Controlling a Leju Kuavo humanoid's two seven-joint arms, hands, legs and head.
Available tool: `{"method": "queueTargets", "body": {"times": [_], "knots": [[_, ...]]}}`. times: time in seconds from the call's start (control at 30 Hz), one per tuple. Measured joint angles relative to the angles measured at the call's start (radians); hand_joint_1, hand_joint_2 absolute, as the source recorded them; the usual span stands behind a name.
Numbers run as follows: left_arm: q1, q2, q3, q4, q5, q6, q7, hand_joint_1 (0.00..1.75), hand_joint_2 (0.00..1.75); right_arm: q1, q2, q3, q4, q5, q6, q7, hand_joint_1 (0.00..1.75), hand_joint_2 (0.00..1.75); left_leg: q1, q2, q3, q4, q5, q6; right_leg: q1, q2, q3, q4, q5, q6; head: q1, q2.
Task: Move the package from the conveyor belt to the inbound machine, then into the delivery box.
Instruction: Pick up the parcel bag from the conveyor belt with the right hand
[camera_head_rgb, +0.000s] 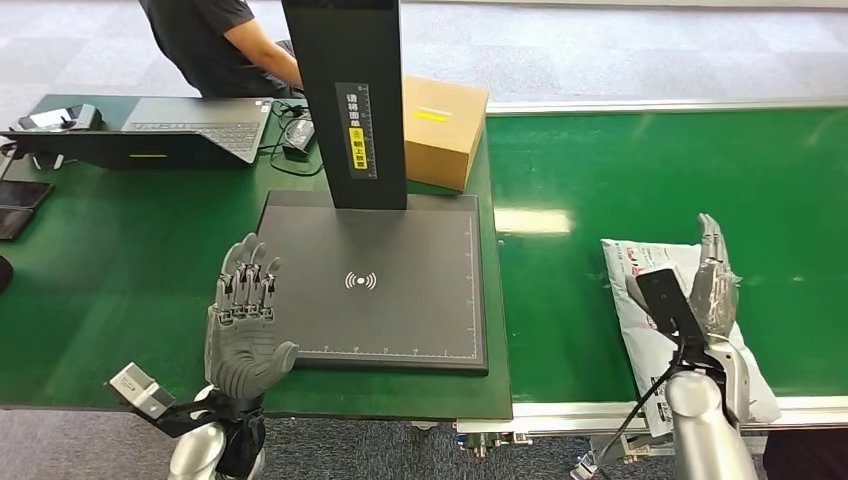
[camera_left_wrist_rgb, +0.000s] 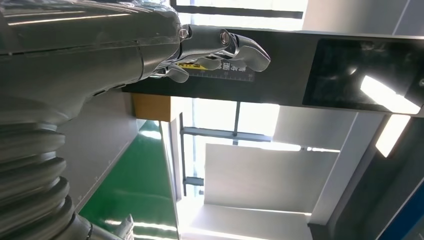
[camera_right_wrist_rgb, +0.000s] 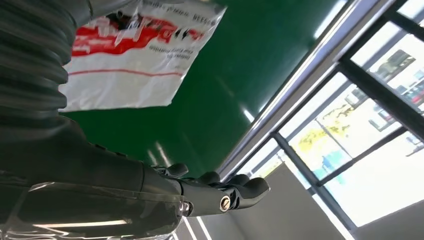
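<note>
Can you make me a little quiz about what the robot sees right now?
1. True or false: the white package lies on the green conveyor belt.
2. Which hand is beside the package? A) left hand B) right hand
3. Fill in: the brown cardboard box stands behind the dark ______ machine.

Key: 1 true; 2 B; 3 inbound.
</note>
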Motion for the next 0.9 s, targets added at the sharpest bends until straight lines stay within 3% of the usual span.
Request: {"method": "queueTargets", "body": {"times": [0.27, 0.43, 0.57, 0.9], "knots": [[0.006, 0.0, 0.001, 0.0, 0.014, 0.003, 0.0, 0.0, 1.75, -0.083, -0.101, -0.016, 0.251, 0.17, 0.0, 0.125, 0.0, 1.75, 0.0, 0.0, 0.0, 0.0, 0.0, 0.0, 0.0, 0.0, 0.0, 0.0, 0.0, 0.0, 0.0, 0.0], [0.015, 0.0, 0.001, 0.0, 0.011, 0.004, 0.0, 0.0, 1.75, -0.086, -0.117, -0.015, 0.35, 0.334, -0.005, 0.308, 0.0, 1.75, 0.0, 0.0, 0.0, 0.0, 0.0, 0.0, 0.0, 0.0, 0.0, 0.0, 0.0, 0.0, 0.0, 0.0], [0.023, 0.0, 0.002, 0.0, 0.003, 0.001, 0.0, 0.0, 1.75, -0.055, -0.112, -0.015, 0.383, 0.376, 0.103, 0.381, 0.0, 1.75, 0.0, -0.001, -0.001, 0.0, 0.0, 0.0, 0.0, -0.001, -0.001, 0.0, 0.0, 0.0, 0.0, 0.0], [0.024, -0.004, 0.001, 0.007, -0.014, -0.017, 0.0, 0.0, 1.75, 0.016, -0.07, -0.033, 0.338, 0.384, 0.315, 0.414, 0.0, 1.75, 0.0, 0.0, 0.003, 0.001, -0.001, 0.001, 0.001, 0.0, 0.002, -0.001, 0.0, 0.0, 0.0, 0.0]]}}
